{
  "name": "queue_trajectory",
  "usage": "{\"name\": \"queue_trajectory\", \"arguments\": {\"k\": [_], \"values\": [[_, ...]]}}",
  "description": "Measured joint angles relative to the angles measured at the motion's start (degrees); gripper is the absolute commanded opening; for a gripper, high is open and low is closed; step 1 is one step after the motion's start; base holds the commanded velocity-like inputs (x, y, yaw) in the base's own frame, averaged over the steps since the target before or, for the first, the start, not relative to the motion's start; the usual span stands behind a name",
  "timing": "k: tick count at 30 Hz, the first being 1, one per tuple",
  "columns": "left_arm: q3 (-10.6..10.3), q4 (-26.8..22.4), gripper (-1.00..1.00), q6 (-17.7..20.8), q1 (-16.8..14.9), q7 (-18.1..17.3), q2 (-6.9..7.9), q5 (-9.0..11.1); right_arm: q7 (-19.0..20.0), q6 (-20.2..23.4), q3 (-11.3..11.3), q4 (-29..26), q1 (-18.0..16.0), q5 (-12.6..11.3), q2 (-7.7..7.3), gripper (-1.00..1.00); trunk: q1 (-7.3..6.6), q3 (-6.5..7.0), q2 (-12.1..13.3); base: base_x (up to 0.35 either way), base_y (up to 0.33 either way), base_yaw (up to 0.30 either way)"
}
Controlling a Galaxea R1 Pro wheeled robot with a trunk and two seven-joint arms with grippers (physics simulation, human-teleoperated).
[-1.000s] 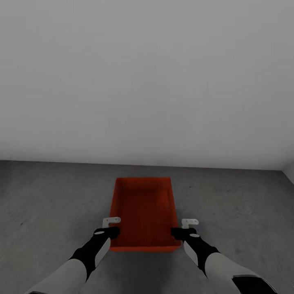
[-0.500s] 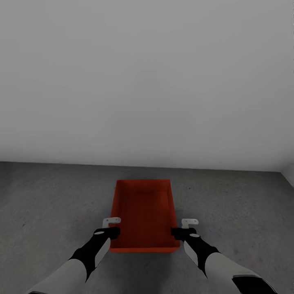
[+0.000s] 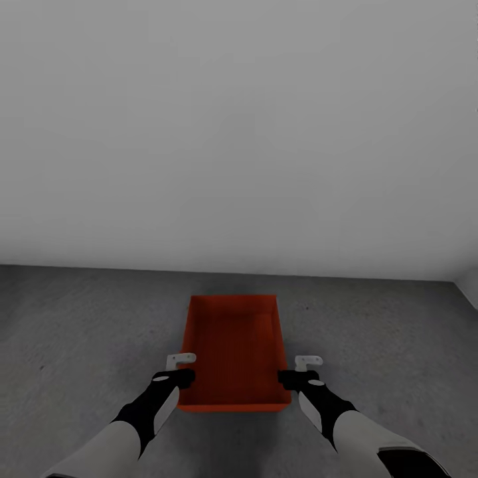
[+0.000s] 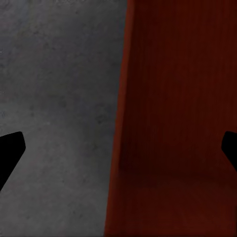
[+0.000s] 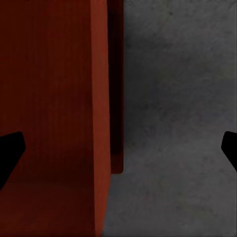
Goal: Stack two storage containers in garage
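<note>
One orange-red storage container lies open side up on the dark grey concrete floor of the garage, just before the pale wall. My left gripper is open at its near left corner, its fingers straddling the left side wall. At the near right corner my right gripper is open too, astride the right side wall. Neither pair of fingers touches the walls. A darker red strip runs outside and below the right wall. I cannot tell whether it is the other container.
A plain pale grey wall rises close behind the container. A corner with a second wall shows at the far right. Bare concrete spreads to both sides of the container.
The container has sunk slightly between the grippers and looks a little smaller and lower. Both grippers stay where they were.
</note>
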Motion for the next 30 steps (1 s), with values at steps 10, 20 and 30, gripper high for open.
{"name": "queue_trajectory", "arguments": {"k": [10,20,30], "values": [[0.0,0.01,1.0,0.0,0.0,0.0,0.09,-0.03,-0.15,-0.4,-0.05,-0.01,0.0,-0.05,0.0,1.0,-2.2,1.8,4.01,0.0,0.0,0.0],[0.0,-0.09,1.0,-0.06,0.0,0.01,0.15,-0.09,-0.36,-0.73,-0.09,-0.06,0.0,-0.17,-0.96,1.0,-4.39,3.59,8.02,0.0,0.0,0.0],[0.01,0.01,1.0,-0.09,0.0,0.08,0.18,-0.17,-0.52,-0.83,-0.08,-0.04,0.01,-0.39,-2.09,1.0,-6.59,5.39,12.04,0.0,0.0,0.0]]}}
